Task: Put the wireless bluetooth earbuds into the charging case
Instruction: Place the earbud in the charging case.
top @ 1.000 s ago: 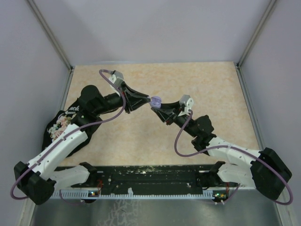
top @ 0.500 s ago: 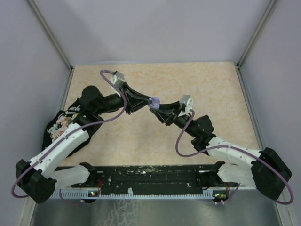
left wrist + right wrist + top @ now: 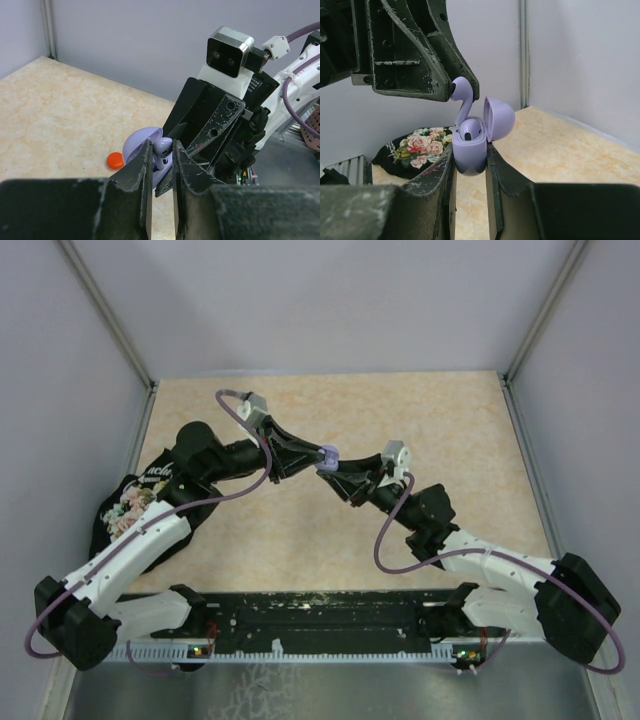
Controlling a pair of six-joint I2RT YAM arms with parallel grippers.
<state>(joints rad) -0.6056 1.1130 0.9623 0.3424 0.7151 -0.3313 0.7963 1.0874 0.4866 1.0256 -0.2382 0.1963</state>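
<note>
Lilac earbud (image 3: pixel 463 97) pinched in my left gripper (image 3: pixel 161 151), stem down at the mouth of the open charging case (image 3: pixel 469 157) clamped by my right gripper (image 3: pixel 469 167). I see another bud (image 3: pixel 470 129) seated inside by the raised lid (image 3: pixel 499 119); a red piece (image 3: pixel 115 160) and floral pouch (image 3: pixel 422 144) lie on the table (image 3: pixel 450 430).

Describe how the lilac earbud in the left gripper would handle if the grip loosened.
The earbud looks glossy and rounded, so it would probably slip easily from the narrow pinch of the left gripper. Being small hard plastic, it is likely stiff and very light. Dropped on the table, its curved body might roll or skitter.
</note>
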